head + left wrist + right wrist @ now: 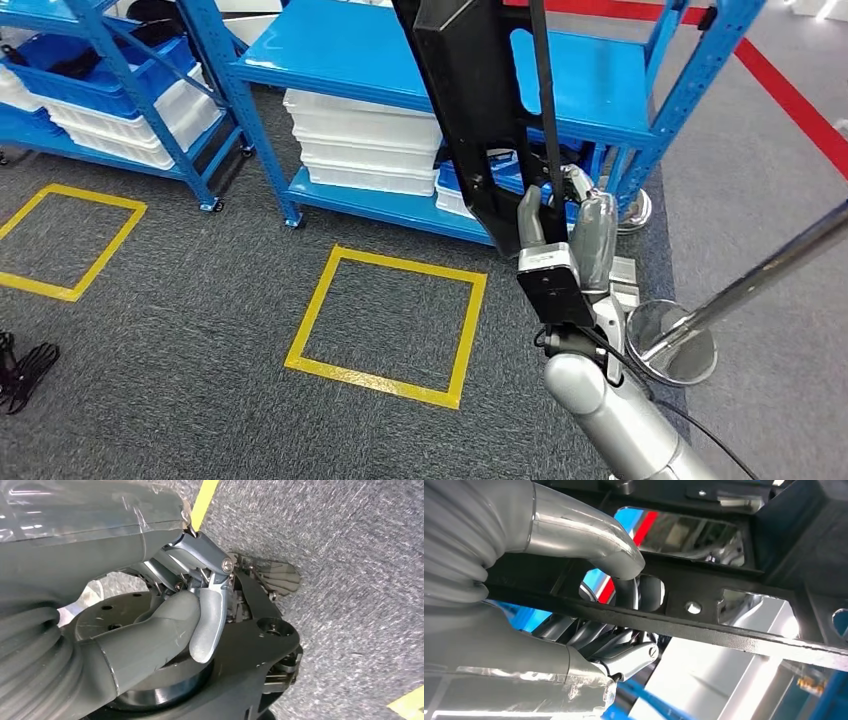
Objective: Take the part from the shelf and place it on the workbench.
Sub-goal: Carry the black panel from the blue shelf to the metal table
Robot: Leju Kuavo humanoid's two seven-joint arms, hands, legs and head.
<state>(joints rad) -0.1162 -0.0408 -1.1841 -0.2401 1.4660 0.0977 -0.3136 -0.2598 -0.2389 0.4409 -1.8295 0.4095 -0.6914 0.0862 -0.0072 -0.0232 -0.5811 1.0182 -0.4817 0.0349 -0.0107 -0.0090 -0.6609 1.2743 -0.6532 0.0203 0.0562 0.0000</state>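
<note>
In the head view my right hand point(570, 240) grips the part point(470, 110), a long black metal frame with cut-outs. The frame stands upright and rises past the picture's top, in front of the blue shelf point(370, 60). In the right wrist view the thumb and fingers of my right hand point(614, 580) wrap around a flat black bar of the part point(734, 630). In the left wrist view my left hand point(200, 615) has its fingers curled in against the thumb with nothing in them, above grey carpet.
White bins point(365, 150) are stacked on the blue shelf's lower level. A second blue rack with a blue bin point(90, 70) stands at the left. Yellow tape squares point(390, 320) mark the carpet. A chrome post with a round base point(680, 340) stands at the right, near a red floor line point(790, 100).
</note>
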